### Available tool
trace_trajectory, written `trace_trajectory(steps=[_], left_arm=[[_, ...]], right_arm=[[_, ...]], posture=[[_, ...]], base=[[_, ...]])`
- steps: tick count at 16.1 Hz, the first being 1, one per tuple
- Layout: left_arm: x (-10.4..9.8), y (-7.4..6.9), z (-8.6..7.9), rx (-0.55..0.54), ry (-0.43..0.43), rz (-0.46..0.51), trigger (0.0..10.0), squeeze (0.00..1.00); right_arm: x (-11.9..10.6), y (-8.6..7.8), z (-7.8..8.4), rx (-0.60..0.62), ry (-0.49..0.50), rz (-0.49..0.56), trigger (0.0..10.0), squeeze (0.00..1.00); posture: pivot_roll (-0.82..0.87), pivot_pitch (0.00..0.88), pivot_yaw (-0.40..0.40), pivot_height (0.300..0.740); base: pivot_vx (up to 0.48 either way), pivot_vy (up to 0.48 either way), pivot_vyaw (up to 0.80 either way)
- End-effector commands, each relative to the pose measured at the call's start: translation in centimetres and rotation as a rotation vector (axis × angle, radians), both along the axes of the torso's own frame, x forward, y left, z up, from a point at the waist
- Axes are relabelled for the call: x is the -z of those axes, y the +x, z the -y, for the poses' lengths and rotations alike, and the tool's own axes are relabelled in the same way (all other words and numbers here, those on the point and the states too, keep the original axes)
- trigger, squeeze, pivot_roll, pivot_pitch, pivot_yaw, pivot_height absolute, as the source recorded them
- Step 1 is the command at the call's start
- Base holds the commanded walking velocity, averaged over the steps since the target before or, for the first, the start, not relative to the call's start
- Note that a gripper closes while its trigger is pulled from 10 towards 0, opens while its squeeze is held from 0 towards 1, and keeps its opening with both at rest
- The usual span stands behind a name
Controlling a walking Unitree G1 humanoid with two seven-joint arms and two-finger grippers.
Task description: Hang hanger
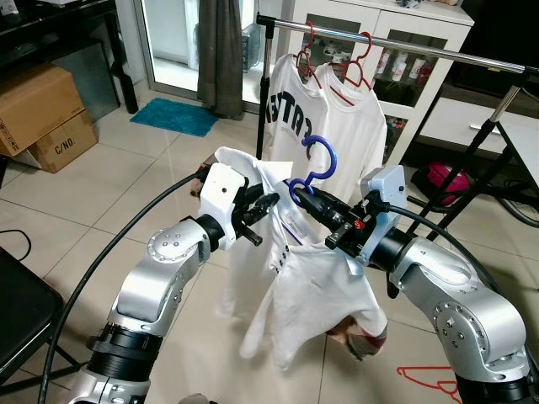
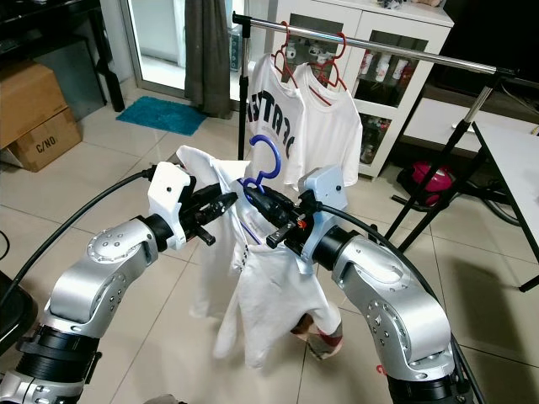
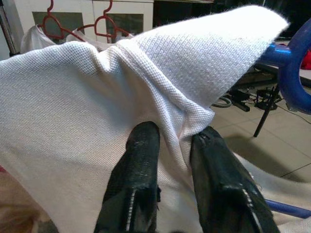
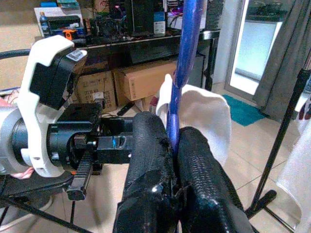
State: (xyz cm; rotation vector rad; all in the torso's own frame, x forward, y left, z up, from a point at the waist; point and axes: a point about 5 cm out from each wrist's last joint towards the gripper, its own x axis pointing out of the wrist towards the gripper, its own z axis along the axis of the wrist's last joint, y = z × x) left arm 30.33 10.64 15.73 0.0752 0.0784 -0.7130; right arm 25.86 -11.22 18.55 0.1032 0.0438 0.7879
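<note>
A blue hanger (image 1: pixel 320 160) carries a white polo shirt (image 1: pixel 312 286) in mid-air before my chest. My right gripper (image 1: pixel 305 196) is shut on the hanger's stem just below the hook; in the right wrist view the blue hanger (image 4: pixel 187 48) rises from between the closed fingers (image 4: pixel 150 155). My left gripper (image 1: pixel 266 203) is partly open at a fold of the shirt at its left shoulder, and the white shirt (image 3: pixel 97 97) lies between the parted black fingers (image 3: pixel 141 160). The metal clothes rail (image 1: pixel 438 46) runs behind and above, at some distance from the hook.
Two white T-shirts on red hangers (image 1: pixel 360 63) hang on the rail's left part. A white cabinet (image 1: pixel 421 84) stands behind it. Cardboard boxes (image 1: pixel 42 109) and a teal mat (image 1: pixel 174 116) lie at left. A white table (image 1: pixel 522 143) is at right.
</note>
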Motion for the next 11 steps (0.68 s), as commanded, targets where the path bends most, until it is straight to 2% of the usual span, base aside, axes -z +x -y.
trace_trajectory(steps=[1, 7, 8, 11], left_arm=[[-0.1, 0.0, 0.3, 0.016, -0.002, 0.005, 0.0, 0.0], [-0.3, -0.3, 0.3, 0.011, -0.014, 0.013, 0.0, 0.0], [-0.7, -0.6, -0.1, 0.01, -0.023, 0.024, 0.0, 0.0], [-1.9, -0.8, -1.5, -0.025, -0.023, 0.06, 0.0, 0.0]], right_arm=[[-0.8, 0.1, 0.4, 0.012, 0.003, 0.027, 0.0, 0.0], [-0.2, 0.4, 1.0, 0.069, -0.03, 0.0, 0.0, 0.0], [0.4, 0.8, 1.8, 0.125, -0.071, -0.026, 0.0, 0.0], [1.6, 0.9, 3.0, 0.136, -0.172, -0.055, 0.0, 0.0]], posture=[[-0.05, 0.0, -0.08, 0.71], [-0.05, 0.0, -0.086, 0.71], [-0.05, 0.0, -0.087, 0.71], [-0.05, 0.0, -0.09, 0.71]], base=[[0.0, 0.0, 0.0], [0.0, 0.0, 0.0], [0.0, 0.0, 0.0], [0.0, 0.0, 0.0]])
